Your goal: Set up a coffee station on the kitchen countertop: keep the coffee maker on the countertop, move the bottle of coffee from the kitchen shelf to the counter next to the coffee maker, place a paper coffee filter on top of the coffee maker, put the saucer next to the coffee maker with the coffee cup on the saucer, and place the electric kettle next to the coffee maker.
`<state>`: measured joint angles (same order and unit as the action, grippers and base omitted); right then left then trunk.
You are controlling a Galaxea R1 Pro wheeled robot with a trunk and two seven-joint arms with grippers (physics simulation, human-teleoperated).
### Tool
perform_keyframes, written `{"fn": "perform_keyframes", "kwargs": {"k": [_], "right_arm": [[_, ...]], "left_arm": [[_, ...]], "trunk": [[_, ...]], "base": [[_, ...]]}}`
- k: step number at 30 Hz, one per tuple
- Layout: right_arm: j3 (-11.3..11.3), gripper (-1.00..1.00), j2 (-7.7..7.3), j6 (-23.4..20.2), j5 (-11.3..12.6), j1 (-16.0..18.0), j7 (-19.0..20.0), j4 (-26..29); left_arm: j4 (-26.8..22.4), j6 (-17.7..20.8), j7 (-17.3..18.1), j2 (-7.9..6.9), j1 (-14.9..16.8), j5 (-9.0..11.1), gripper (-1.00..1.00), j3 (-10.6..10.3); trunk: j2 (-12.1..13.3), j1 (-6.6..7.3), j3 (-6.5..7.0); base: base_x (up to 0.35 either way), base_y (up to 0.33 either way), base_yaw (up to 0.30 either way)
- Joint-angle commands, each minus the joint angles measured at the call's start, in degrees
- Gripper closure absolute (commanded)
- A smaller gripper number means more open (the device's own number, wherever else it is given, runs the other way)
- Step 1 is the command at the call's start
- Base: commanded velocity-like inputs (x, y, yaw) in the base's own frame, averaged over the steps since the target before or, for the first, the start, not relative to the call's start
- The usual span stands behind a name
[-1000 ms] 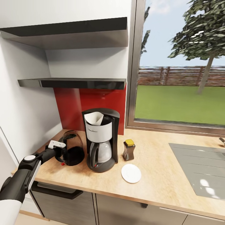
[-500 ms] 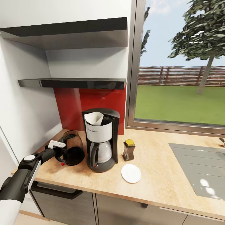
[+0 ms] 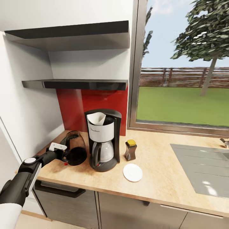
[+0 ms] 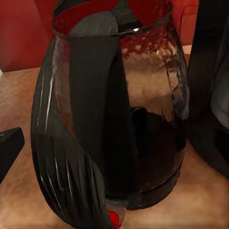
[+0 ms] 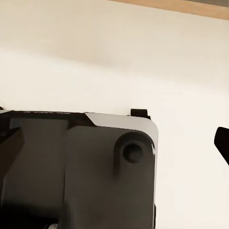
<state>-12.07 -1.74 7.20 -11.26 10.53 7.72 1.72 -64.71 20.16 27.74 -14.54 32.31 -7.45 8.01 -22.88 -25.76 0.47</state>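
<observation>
One left claw at the black loop handle of the rounded clear glass kettle, grip state impossible to tell, kettle near the tan wood-grain surface's left end, just beside the black-and-silver drip coffee maker, white paper filter cone on top, brown gold-capped bottle and white round saucer beyond.

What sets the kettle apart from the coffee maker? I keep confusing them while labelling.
The electric kettle is rounded clear glass; the coffee maker is boxy, black with a silver-white front. The kettle is shorter. The coffee maker has a white filter on top. Both rest on the countertop.
</observation>
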Motion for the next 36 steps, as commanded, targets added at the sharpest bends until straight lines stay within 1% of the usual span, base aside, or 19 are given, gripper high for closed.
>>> {"fn": "perform_keyframes", "kwargs": {"k": [1,17,25,26,27,28,29,30,32,35,36], "right_arm": [[-0.5,-1.00,-0.02,0.2,-0.5,0.0,0.2,-0.1],[-0.5,-1.00,-0.02,0.2,-0.5,0.0,0.2,-0.1],[-0.5,-1.00,-0.02,0.2,-0.5,0.0,0.2,0.0],[-0.5,-1.00,-0.02,0.3,-0.5,0.0,0.2,0.0],[-0.5,-1.00,-0.02,0.3,-0.5,0.0,0.2,0.1],[-0.5,-1.00,-0.02,0.3,-0.5,0.0,0.2,0.0],[-0.5,-1.00,-0.02,0.3,-0.5,0.0,0.2,0.1],[-0.5,-1.00,0.00,0.3,-0.5,0.0,0.2,0.1],[-0.5,-1.00,-0.01,0.3,-0.4,0.0,0.2,0.1],[-0.5,-1.00,0.00,0.4,-0.4,0.0,0.2,0.1],[-0.5,-1.00,0.01,0.4,-0.4,0.0,0.2,0.1]], "left_arm": [[-0.1,0.1,0.5,0.04,0.0,-0.6,-1.00,0.1],[-0.2,0.1,0.5,-0.05,0.0,-0.6,-1.00,0.3],[-0.4,0.1,0.5,-0.27,-0.9,-0.3,-1.00,0.5],[-0.4,0.0,0.5,-0.32,-1.3,-0.3,-1.00,0.6],[-0.4,-1.6,0.6,-0.42,-2.6,-0.2,-1.00,1.6],[-0.4,-2.2,0.7,-0.41,-2.9,-0.1,-1.00,2.0],[-0.4,-3.6,0.7,-0.38,-3.5,-0.1,-1.00,2.8],[-0.4,-5.8,0.8,-0.34,-4.8,0.0,-1.00,4.1],[-0.5,-7.0,0.9,-0.32,-6.6,0.1,-1.00,4.9],[-0.5,-7.6,1.0,-0.27,-8.6,0.1,-1.00,5.3],[-0.4,-8.2,1.0,-0.22,-9.8,0.3,-1.00,5.8]], "trunk": [[0.0,-0.02,-0.02],[0.0,-0.02,-0.02],[0.0,-0.02,-0.02],[0.0,-0.02,-0.02],[0.0,-0.02,-0.02],[0.0,-0.02,-0.02],[0.0,-0.02,-0.02],[0.0,-0.02,-0.02],[0.0,-0.02,-0.02],[0.0,-0.02,-0.02],[0.0,-0.02,-0.02]], "base": [[-0.031,0.000,0.000],[-0.273,-0.030,0.000],[-0.081,0.000,0.000],[-0.012,0.000,0.000],[-0.004,0.000,0.000],[-0.003,0.000,0.000],[-0.002,0.000,0.000],[0.000,0.000,0.000],[0.000,0.000,0.000],[0.000,0.000,0.000],[0.000,0.000,0.000]]}}
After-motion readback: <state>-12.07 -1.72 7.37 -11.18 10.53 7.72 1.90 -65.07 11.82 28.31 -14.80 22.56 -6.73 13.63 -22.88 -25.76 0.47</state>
